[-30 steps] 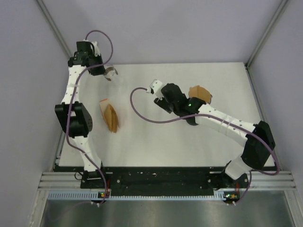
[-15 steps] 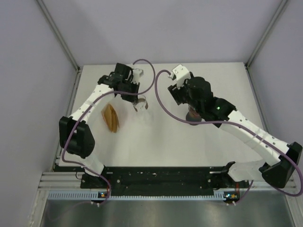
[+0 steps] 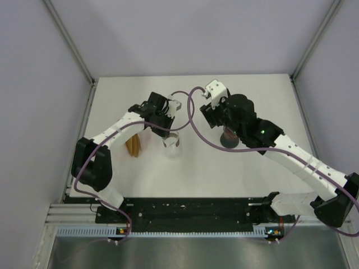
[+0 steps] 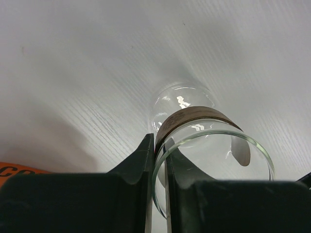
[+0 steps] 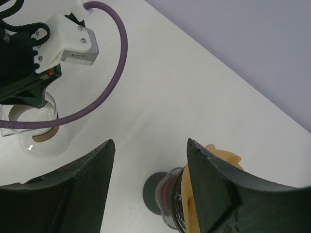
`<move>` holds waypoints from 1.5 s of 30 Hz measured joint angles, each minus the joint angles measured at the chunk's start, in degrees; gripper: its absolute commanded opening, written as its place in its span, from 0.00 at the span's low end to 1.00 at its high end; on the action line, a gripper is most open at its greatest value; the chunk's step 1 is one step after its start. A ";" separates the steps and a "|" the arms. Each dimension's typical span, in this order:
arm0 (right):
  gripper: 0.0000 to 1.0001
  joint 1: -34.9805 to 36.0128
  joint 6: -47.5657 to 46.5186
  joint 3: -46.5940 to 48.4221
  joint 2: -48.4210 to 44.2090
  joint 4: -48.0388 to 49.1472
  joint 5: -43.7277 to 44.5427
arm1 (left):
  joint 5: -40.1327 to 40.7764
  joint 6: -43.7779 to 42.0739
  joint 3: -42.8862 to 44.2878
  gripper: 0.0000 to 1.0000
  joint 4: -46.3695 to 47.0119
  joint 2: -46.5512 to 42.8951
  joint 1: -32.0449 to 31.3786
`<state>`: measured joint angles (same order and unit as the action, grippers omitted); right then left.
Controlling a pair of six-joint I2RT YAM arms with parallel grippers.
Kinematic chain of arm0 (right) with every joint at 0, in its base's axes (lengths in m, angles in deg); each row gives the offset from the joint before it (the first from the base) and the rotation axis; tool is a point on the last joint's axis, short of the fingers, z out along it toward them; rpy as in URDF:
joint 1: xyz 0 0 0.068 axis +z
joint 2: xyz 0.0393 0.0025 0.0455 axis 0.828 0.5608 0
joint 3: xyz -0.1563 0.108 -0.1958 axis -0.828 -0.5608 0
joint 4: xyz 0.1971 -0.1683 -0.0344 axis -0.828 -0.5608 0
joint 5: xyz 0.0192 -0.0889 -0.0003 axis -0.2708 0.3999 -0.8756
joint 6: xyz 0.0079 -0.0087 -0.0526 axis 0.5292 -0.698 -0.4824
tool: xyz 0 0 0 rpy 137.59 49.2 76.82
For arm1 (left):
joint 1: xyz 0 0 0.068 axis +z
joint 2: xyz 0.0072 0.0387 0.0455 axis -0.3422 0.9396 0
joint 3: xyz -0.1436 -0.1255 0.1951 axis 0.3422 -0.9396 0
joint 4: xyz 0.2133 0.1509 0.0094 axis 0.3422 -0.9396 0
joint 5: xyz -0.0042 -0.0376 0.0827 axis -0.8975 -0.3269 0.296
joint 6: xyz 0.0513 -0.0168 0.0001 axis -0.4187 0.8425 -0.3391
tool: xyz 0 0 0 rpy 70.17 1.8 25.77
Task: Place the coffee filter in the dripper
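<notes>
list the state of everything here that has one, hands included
left hand: shut on the rim of the glass carafe
glass carafe: upright, empty
right hand: open, above the dripper, holding nothing
dripper: upright on its dark base
coffee filter: opened out, seems seated in the dripper
filter stack: folded flat, partly hidden

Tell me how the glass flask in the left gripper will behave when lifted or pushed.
Probably slippery: the left gripper pinches only the thin, smooth rim of the glass flask. Likely fragile, being clear thin-walled glass. Its wide banded mouth over a body about as wide suggests it could tip if pushed high.
</notes>
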<state>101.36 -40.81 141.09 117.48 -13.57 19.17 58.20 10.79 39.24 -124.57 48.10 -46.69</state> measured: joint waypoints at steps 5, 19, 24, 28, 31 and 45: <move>0.62 0.00 -0.04 0.00 -0.22 0.00 -1.64 | -1.07 -1.55 -4.70 0.23 4.68 -3.13 -0.07; 0.62 -0.02 0.70 0.00 -0.22 0.02 -6.14 | -5.60 -7.87 4.59 0.64 -1.31 -4.81 -0.26; 0.62 -0.02 1.40 0.00 -0.22 0.02 -7.08 | -3.39 -8.87 9.51 0.63 -4.26 -7.30 0.81; 0.63 -0.02 1.73 0.00 -0.22 0.02 -7.17 | 0.96 -8.70 11.76 0.52 -6.75 -9.86 3.87; 0.63 -0.02 1.81 -0.02 -0.22 0.02 -7.19 | 3.58 -7.45 13.09 0.41 -9.14 -11.26 9.03; 0.63 -0.02 2.21 -1.49 -0.22 0.28 -7.67 | 9.40 -7.65 3.10 0.41 -15.02 -11.61 17.09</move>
<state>101.34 -38.60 139.60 117.26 -13.29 11.49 67.60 3.14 42.34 -139.59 36.49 -29.60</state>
